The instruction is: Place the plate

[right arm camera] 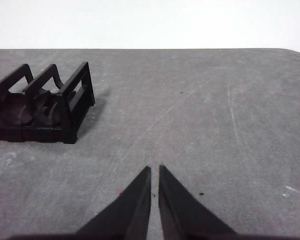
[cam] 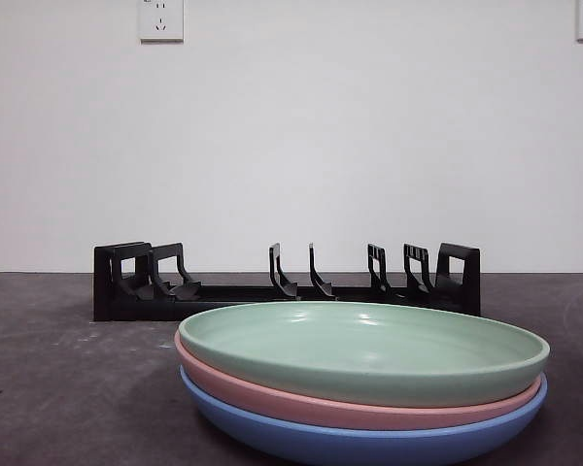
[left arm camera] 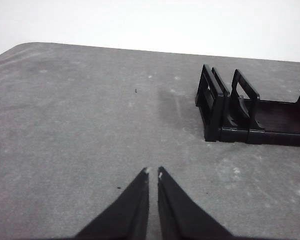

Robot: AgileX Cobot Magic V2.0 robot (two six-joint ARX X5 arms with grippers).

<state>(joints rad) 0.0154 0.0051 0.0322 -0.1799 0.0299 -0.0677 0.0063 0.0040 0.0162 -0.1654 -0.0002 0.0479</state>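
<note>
Both arms hang above the table point(left arm camera: 80, 130), each tilted forward over bare grey surface. The left gripper point(left arm camera: 153, 172) has its two black jaws drawn almost together, only a thin slit between the tips, and nothing is held between them. The right gripper point(right arm camera: 155, 170) is posed the same way: jaws nearly closed, a narrow gap, nothing in its grasp.

Neither arm shows in the front view. That view shows three plates stacked near the camera: a green plate point(cam: 364, 351) on top, a pink plate point(cam: 301, 400) under it and a blue plate point(cam: 360, 442) at the bottom, resting on the table. Behind the stack, a little apart from it, stands a low black rack point(cam: 287, 286) with upright dividers, running across the table in front of a white wall point(cam: 291, 146) that carries a power socket point(cam: 161, 19) high up.

The wrist views show none of the plates. The left wrist view catches only one end of the rack point(left arm camera: 240, 112), off to one side and well ahead of the jaw tips. The right wrist view catches the rack's other end point(right arm camera: 45, 102), likewise to one side and well apart from its gripper. Where the stack sits relative to either gripper cannot be read from the wrist views; it lies outside both.
</note>
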